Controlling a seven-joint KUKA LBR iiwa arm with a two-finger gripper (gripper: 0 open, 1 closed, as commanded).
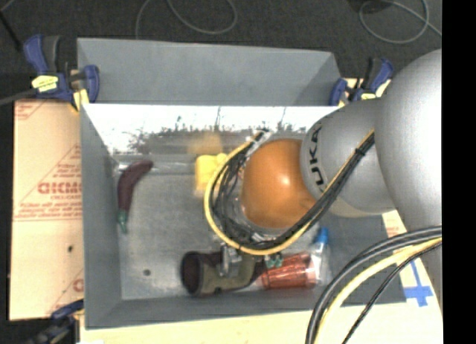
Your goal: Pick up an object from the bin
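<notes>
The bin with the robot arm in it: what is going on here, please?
A robot arm reaches from the right into the grey bin. Its gripper is down at a dark tube-like thing, next to a red can. A yellow block and a purple eggplant-shaped toy lie apart, untouched. Whether anything is gripped cannot be seen.

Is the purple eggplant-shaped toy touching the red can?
No, the purple eggplant-shaped toy lies far left, well apart from the red can at the front right.

Place: robotics lab
Robot: KUKA arm (pixel 387 149) over a grey metal bin (pixel 208 75)
Surroundings: loose cables (pixel 236 13) strewn beside it
</notes>
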